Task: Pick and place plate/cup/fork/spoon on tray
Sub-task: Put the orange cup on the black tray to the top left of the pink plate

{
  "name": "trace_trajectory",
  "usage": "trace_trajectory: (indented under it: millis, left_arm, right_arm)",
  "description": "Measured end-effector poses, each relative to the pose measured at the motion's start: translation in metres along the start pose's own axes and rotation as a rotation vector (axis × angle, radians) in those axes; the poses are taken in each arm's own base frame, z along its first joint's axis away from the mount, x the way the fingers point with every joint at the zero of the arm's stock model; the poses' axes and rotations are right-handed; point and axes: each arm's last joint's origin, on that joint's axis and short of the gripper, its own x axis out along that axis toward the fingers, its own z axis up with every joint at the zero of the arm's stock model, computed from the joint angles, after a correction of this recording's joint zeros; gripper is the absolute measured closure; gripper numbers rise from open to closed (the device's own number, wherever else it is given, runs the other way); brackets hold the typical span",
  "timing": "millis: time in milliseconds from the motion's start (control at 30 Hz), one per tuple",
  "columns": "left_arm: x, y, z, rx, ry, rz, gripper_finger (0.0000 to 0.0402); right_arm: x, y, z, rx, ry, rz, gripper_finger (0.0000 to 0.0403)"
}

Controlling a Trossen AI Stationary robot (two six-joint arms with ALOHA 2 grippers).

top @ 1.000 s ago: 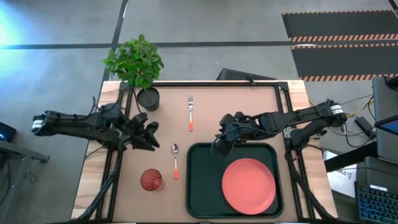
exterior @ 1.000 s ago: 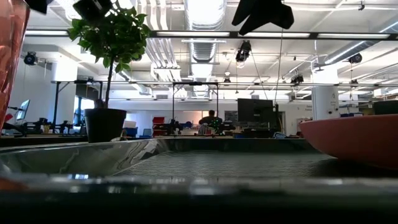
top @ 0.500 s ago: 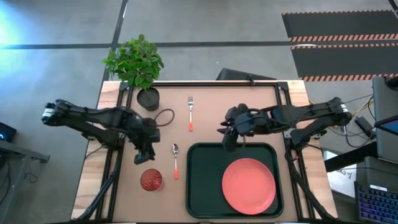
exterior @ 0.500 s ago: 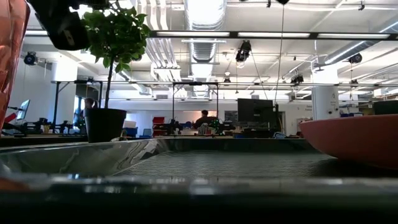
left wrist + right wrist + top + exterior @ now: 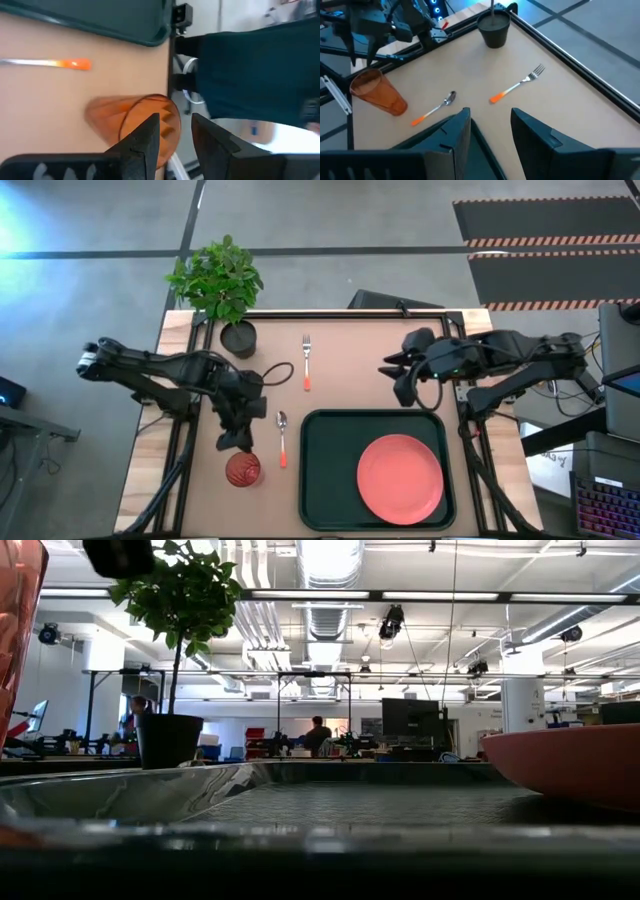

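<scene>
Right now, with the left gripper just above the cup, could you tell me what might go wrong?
The left gripper, open, hovers over the cup's far rim; in the left wrist view one finger overlaps that rim, so a descent might tip the cup. The spoon lies close beside it and could get nudged. The plate fills much of the tray, leaving limited room.

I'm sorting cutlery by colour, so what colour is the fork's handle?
Orange-red, with silver tines; the fork shows best in the right wrist view.
</scene>
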Motion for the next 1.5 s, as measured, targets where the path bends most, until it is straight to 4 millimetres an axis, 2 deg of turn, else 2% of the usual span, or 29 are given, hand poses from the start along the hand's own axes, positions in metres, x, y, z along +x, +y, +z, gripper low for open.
trace_trajectory:
  millis: [233, 433, 800, 1167, 1267, 1367, 1500]
  left_arm:
    - [0.017, -0.006, -0.013, 0.032, 0.132, 0.227, 0.0306]
    - [0.038, -0.004, -0.017, 0.026, 0.253, 0.324, 0.0306]
    - [0.054, 0.0, -0.012, 0.032, 0.262, 0.399, 0.0306]
    - [0.083, 0.019, -0.012, -0.002, 0.33, 0.458, 0.0308]
    - [0.088, 0.023, -0.012, -0.009, 0.35, 0.472, 0.0331]
    - [0.092, 0.025, -0.011, 0.013, 0.358, 0.493, 0.0385]
    - [0.093, 0.023, -0.008, 0.028, 0.344, 0.501, 0.0399]
  right_arm:
    - [0.004, 0.001, -0.001, -0.008, 0.014, -0.008, 0.0273]
    - [0.009, 0.003, -0.002, -0.013, 0.025, -0.013, 0.0273]
    - [0.016, 0.007, -0.003, -0.017, 0.044, -0.009, 0.0273]
    - [0.016, 0.007, -0.003, -0.017, 0.054, 0.004, 0.0273]
    - [0.016, 0.007, -0.003, -0.018, 0.054, 0.003, 0.0273]
    - [0.016, 0.007, -0.003, -0.018, 0.055, 0.003, 0.0273]
    - [0.016, 0.007, -0.003, -0.019, 0.056, 0.002, 0.0273]
